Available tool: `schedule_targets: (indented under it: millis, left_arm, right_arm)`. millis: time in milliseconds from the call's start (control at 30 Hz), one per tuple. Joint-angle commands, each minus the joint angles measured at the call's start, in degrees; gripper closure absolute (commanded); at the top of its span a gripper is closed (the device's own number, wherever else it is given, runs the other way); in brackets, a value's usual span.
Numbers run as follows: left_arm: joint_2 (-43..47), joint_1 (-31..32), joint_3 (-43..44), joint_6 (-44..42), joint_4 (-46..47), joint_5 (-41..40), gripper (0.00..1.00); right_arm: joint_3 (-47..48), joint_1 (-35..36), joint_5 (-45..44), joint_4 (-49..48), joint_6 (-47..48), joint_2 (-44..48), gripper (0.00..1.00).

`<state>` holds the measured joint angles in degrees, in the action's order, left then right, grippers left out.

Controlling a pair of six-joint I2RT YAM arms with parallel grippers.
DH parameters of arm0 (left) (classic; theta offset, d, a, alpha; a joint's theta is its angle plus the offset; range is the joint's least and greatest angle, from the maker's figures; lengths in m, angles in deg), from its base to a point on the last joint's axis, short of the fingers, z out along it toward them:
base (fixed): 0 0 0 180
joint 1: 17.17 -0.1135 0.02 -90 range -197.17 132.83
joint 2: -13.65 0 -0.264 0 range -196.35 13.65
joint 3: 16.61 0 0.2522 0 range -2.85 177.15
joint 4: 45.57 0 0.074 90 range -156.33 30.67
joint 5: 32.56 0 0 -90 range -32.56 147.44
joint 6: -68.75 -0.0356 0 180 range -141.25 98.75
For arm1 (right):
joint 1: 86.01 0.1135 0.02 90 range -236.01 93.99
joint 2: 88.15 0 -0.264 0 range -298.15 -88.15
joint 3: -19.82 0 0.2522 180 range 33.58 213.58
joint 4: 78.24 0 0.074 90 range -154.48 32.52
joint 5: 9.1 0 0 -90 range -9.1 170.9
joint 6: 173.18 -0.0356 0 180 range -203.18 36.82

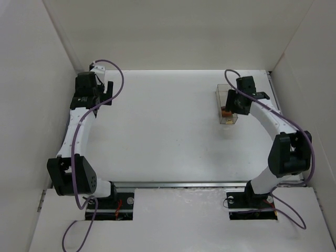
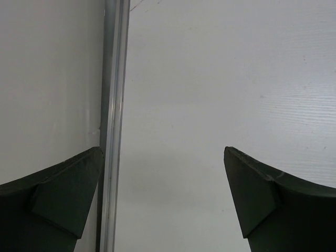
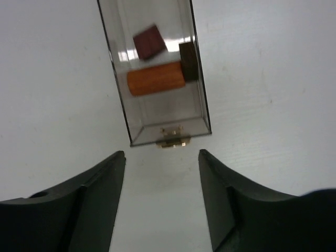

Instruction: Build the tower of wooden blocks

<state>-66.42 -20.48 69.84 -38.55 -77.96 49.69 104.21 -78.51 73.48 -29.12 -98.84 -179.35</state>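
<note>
The pieces for the wood block tower lie inside a clear plastic container (image 3: 166,131) at the back right of the table. They are an orange-brown cylinder (image 3: 156,79) on its side, a reddish-brown block (image 3: 149,42) and a dark brown block (image 3: 189,60) against the right wall. My right gripper (image 3: 161,155) is open and holds nothing; its fingertips hang just short of the container's near end, where a brass latch (image 3: 172,142) shows. From above, the right gripper (image 1: 233,102) covers part of the container (image 1: 220,97). My left gripper (image 1: 107,92) is wide open at the far left, with nothing in it.
White walls enclose the table on three sides. An aluminium rail (image 2: 113,105) runs along the left wall, right beside my left gripper (image 2: 163,149). Another rail (image 1: 184,184) runs across the table's near edge in front of the arm bases.
</note>
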Motion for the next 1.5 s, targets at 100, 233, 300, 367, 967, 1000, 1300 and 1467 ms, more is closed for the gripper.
schedule_targets:
  millis: [100,233,300,367,967,1000,1300,1467]
  left_arm:
    - [1.15,0.67,-0.97,0.86,1.76,0.63,0.0]
    - [1.15,0.67,-0.97,0.86,1.76,0.1,0.0]
    - [1.15,0.67,-0.97,0.86,1.76,-1.12,0.0]
    - [1.15,0.67,-0.97,0.86,1.23,-1.13,0.0]
    - [-2.37,0.67,0.09,1.92,0.7,-1.92,0.0]
    - [-2.89,0.67,0.7,1.92,0.7,-1.92,0.0]
    - [-2.9,0.67,1.32,1.39,0.18,-1.92,0.0]
    - [-2.9,0.67,1.32,1.39,0.18,-1.92,0.0]
  right_arm:
    - [12.67,-0.74,-5.23,-1.43,1.07,-7.92,0.46]
    - [20.14,-1.36,-7.95,-0.91,1.07,-18.19,0.46]
    - [23.75,-1.36,-9.8,0.06,1.07,-21.11,0.46]
    - [28.23,-1.96,-10.33,1.56,1.07,-23.75,0.46]
    - [28.15,-3.9,-12.0,-0.72,2.38,-24.37,0.51]
    - [28.16,-4.6,-12.0,-0.72,2.39,-25.16,0.51]
    - [28.86,-5.75,-6.91,-2.91,5.73,-29.39,0.67]
    - [25.79,-5.75,-4.53,-6.78,6.78,-27.37,0.73]
